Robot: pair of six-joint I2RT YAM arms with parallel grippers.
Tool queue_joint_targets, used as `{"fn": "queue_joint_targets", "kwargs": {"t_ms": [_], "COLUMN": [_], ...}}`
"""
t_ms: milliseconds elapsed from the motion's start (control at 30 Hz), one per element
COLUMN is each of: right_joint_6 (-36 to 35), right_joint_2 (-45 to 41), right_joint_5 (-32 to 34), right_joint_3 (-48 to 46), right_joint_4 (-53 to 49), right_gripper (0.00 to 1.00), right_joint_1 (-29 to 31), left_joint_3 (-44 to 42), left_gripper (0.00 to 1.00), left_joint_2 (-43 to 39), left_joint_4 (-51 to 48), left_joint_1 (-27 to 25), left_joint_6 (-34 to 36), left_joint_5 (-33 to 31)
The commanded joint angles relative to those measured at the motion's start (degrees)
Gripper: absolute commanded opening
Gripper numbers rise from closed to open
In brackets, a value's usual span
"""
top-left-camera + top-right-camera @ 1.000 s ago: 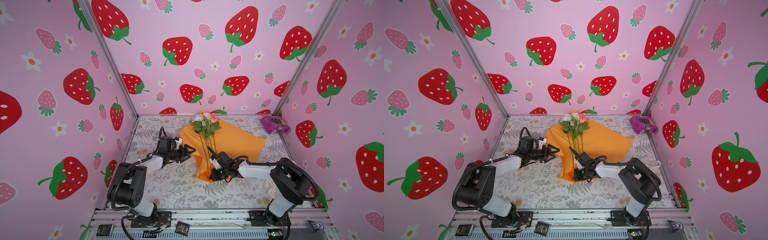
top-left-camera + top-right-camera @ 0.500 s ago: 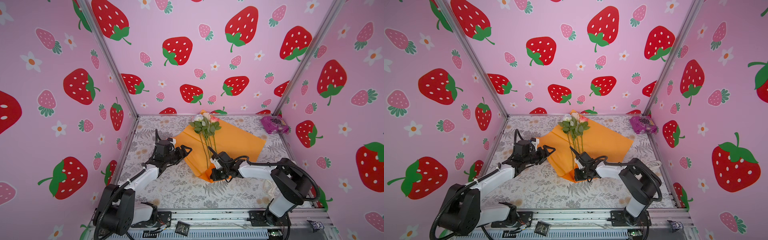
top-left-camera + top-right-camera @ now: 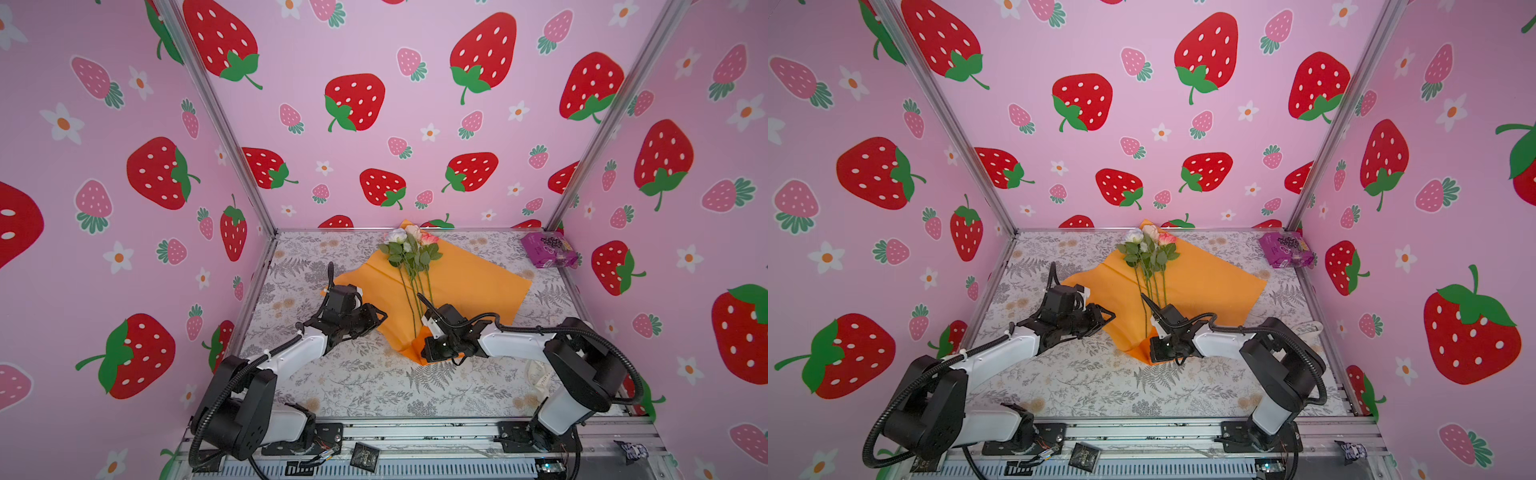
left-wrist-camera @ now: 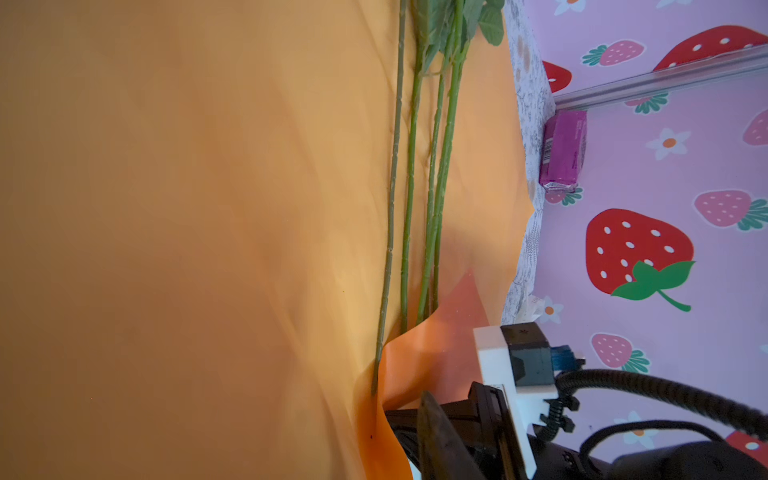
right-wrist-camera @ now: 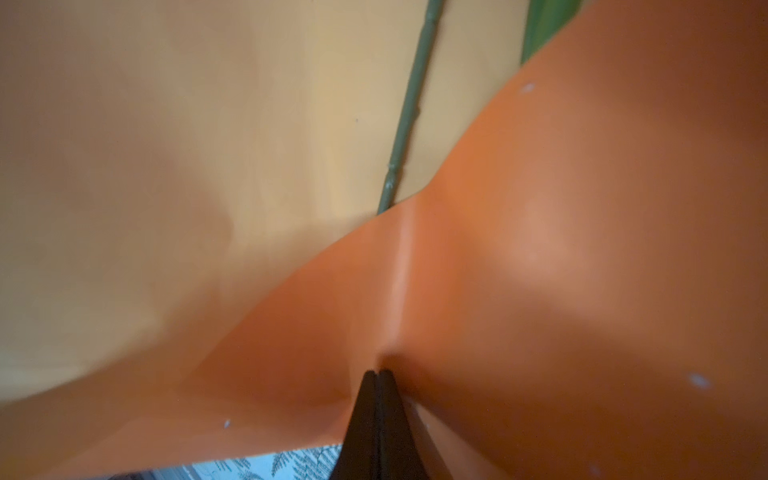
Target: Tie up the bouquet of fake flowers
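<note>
While right claw (image 5: 376, 376), low, clamps the orange wrapping paper (image 3: 469, 286) at its folded corner, left claw (image 3: 377, 319) is partly open; rose stems (image 4: 409, 187) lie on it.

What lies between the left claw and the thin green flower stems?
Only bare bright orange wrapping paper, visible in both top views.

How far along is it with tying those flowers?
Done: the roses lie on the spread orange wrapping paper. In hand: the right gripper pinches the paper's near corner, folded up over the stems; the left gripper is at its left edge, partly open. Left: wrapping and tying; nothing binds them.
</note>
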Motion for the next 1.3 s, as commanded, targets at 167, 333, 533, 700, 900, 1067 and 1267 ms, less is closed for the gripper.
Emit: {"fn": "queue_joint_targets", "kwargs": {"t_ms": [167,333,533,700,900,1067,1267], "right_joint_6": [1.43,2.88,4.18,4.62,8.15,9.47,8.36], "right_joint_2": [-0.5,-1.52,-4.17,-9.01,-17.4,-25.64,-34.44], "right_joint_5": [2.38,1.31,-0.44,-0.65,1.06,2.87,1.66], "right_joint_3": [-2.13,-3.8,-6.47,-8.25,-13.01,-17.37,-21.61], "right_joint_4": [-2.1,0.73,4.79,6.31,6.83,7.64,12.27], "right_gripper": [0.02,0.02,0.03,0.07,0.11,0.17,0.45], "right_joint_1": [-0.46,-0.83,-1.86,-2.74,-6.19,-8.08,-8.28], "left_joint_3": [13.64,20.3,25.24,27.93,30.9,34.83,40.2], "left_gripper": [0.17,0.15,0.14,0.13,0.13,0.13,0.13], "left_joint_2": [4.52,9.93,16.0,19.31,22.4,26.37,31.12], "left_joint_4": [-7.91,-9.71,-8.34,-9.71,-11.0,-12.16,-14.96], "left_joint_1": [-5.53,-8.38,-9.43,-10.04,-11.27,-13.04,-14.75], "left_joint_6": [6.54,9.54,9.4,10.52,11.91,12.48,13.65], "left_joint_5": [-2.13,-0.63,3.96,4.75,5.75,6.75,7.05]}}
